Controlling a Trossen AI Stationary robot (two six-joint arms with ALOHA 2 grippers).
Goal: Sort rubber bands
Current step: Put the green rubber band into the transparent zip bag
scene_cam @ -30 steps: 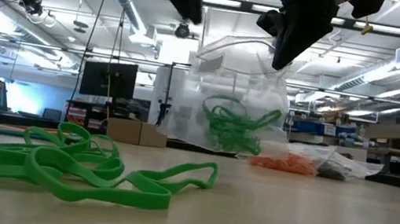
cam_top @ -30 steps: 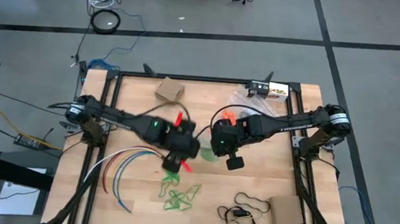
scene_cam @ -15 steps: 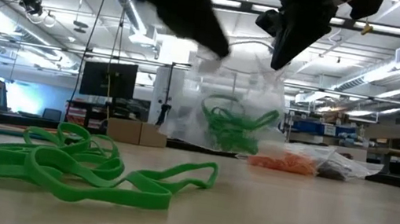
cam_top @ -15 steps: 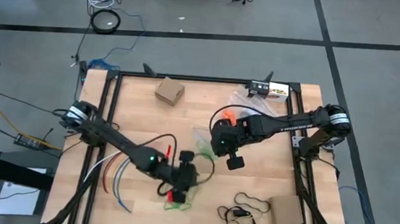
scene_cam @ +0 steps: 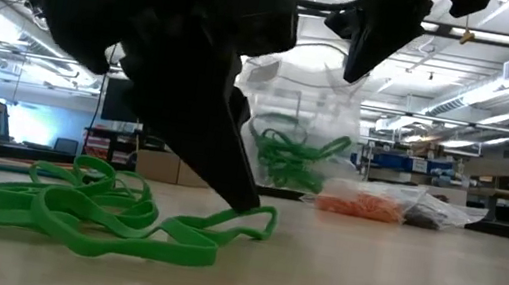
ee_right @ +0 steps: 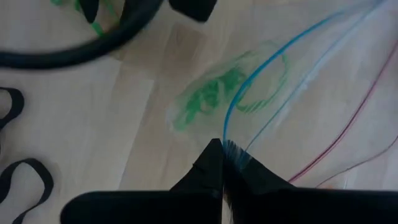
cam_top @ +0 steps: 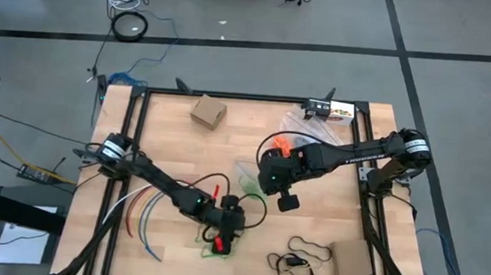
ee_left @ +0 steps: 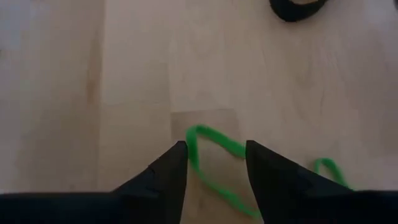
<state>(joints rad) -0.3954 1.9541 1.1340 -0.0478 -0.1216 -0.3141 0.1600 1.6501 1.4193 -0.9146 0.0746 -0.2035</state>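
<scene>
Pale wooden tabletop [cam_top: 174, 140] framed by black rails, standing on a grey floor crossed by dark lines. Left gripper [cam_top: 221, 240] is lowered over the loose green rubber bands [scene_cam: 73, 208] near the table's front edge; in the left wrist view its two dark fingers [ee_left: 165, 177] stand apart on either side of one green loop [ee_left: 214, 162], not closed on it, and in the low view the arm's dark bulk is behind the heap. Right gripper [cam_top: 264, 179], near the table's centre, has its jaws pressed together on the blue-edged rim of a clear plastic bag [ee_right: 261, 87], held raised; more green rubber bands [scene_cam: 297, 159] show inside it. Behind the bag lie an orange heap [scene_cam: 358, 208] and a dark heap [scene_cam: 422, 219] in clear wrapping. Around the work area: a small cardboard box [cam_top: 208, 112] toward the far edge, a fan of long coloured cables [cam_top: 137, 208] at the left, a black cord loop [cam_top: 305, 247] and a flat cardboard piece [cam_top: 351, 259] at the front right.
</scene>
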